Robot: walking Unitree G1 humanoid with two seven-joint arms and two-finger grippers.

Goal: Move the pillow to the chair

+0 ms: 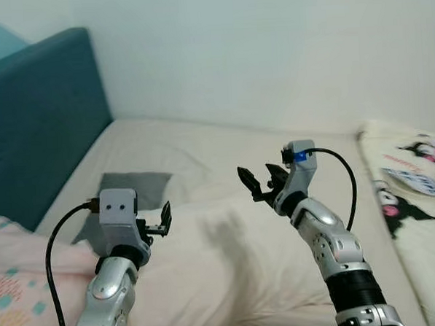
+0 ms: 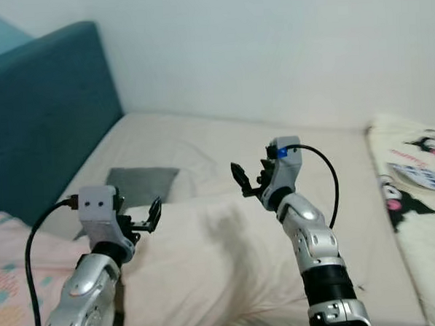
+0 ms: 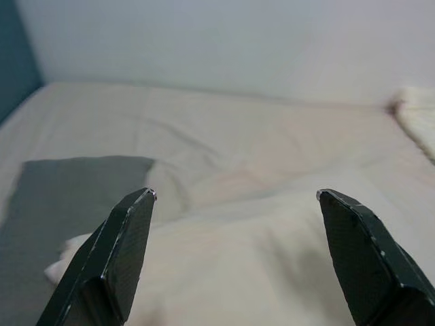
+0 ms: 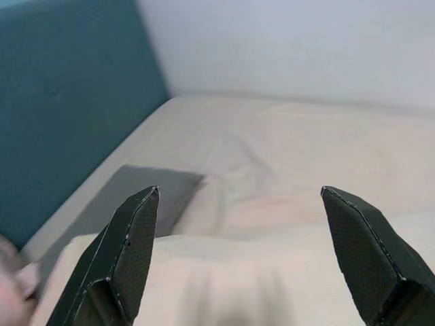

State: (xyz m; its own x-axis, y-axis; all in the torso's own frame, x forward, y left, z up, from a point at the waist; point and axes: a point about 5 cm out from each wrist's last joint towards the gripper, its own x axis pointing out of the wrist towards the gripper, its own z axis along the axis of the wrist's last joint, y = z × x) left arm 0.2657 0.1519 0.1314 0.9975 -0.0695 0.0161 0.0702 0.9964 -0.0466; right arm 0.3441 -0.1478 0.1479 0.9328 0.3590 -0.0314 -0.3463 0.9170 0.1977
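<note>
1. A teal headboard (image 1: pixel 40 121) stands at the far left of the bed (image 1: pixel 224 144), beside a patterned pink blanket (image 1: pixel 20 290).
2. The left claw (image 1: pixel 159 223) hovers with its fingers spread wide, empty, well above the left end of the cream pillow (image 1: pixel 237 264).
3. The pillow lies on the bed, partly covering a grey cloth (image 1: pixel 131 189).
4. The right claw (image 1: pixel 262 181) hangs open and empty above the pillow's far edge.
5. A cartoon-print blanket (image 1: pixel 416 196) lies at the right.
</note>
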